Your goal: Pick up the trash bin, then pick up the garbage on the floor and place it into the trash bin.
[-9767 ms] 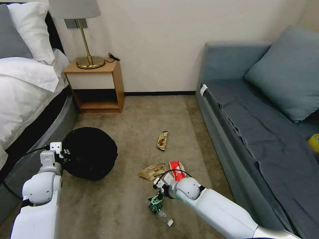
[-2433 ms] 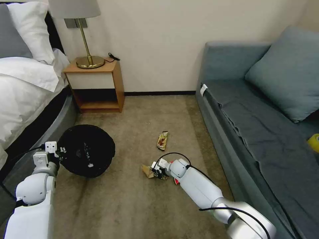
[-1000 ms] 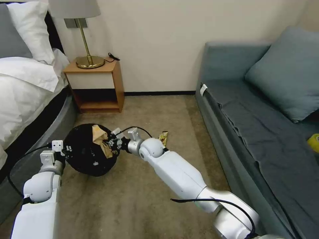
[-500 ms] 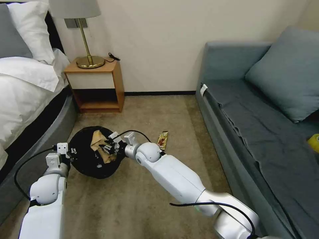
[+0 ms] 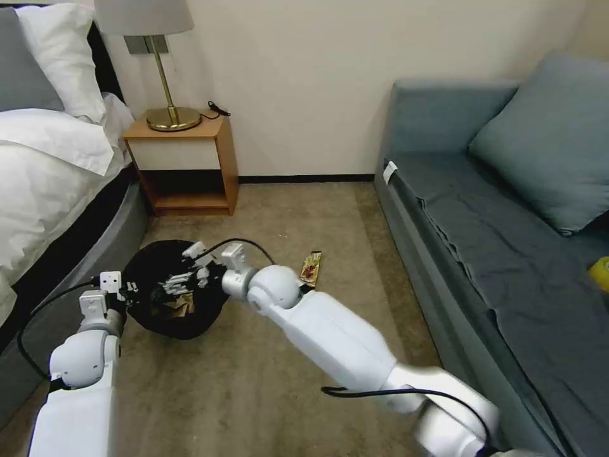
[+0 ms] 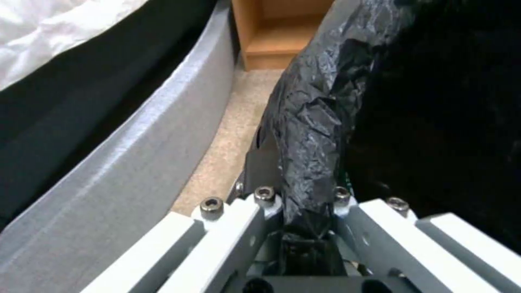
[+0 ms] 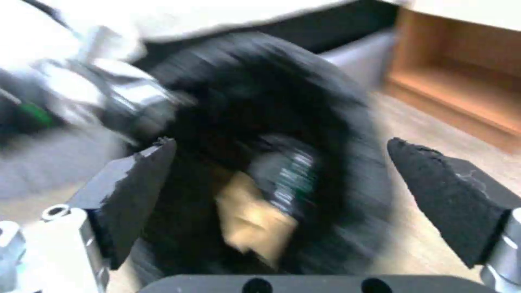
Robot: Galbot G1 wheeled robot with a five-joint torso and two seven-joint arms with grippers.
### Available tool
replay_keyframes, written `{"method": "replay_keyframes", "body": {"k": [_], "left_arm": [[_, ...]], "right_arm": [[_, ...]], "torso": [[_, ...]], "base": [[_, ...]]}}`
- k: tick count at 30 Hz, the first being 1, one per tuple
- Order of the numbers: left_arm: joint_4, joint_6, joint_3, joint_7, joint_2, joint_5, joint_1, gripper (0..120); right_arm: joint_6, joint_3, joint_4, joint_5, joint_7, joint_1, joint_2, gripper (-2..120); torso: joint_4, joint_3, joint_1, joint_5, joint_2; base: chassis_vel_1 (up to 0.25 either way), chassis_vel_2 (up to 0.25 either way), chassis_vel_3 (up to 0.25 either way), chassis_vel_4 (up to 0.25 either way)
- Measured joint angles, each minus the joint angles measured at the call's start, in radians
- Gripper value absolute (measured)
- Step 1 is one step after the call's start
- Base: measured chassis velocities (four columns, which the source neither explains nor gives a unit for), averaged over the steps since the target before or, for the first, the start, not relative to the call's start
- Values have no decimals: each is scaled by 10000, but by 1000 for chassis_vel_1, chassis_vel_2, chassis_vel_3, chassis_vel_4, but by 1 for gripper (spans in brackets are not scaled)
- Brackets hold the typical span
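Dropped from the wide right tool (image 7: 282, 187), paper wrapper (image 7: 252, 221) now lies inside trash bin (image 5: 166, 317), left tool (image 6: 301, 203) gripping its rim

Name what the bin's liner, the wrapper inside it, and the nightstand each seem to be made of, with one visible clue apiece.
Bin liner: thin black plastic film, likely; it crinkles and glints, pinched in the left tool.
Wrapper in the bin: looks like matte tan paper, creased, below the open right tool.
Nightstand: wood or wood-look laminate; warm grain-toned panels, pale front.
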Motion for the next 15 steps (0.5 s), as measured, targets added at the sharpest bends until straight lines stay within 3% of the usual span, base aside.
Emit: {"method": "replay_keyframes", "body": {"k": [9,15], "left_arm": [[-12,-180,-14,8,-241,16,0,1],[27,-316,1,30,-321,107,32,1]], "right_arm": [[28,827,-553,-665,598,-580,-1411,100],[-136,1193,-937,-1157,1017,-997,-1743,100]], "torso": [[1,0,0,3,0],[0,0,0,1,0]], "base": [[0,0,0,0],[0,0,0,0]]}}
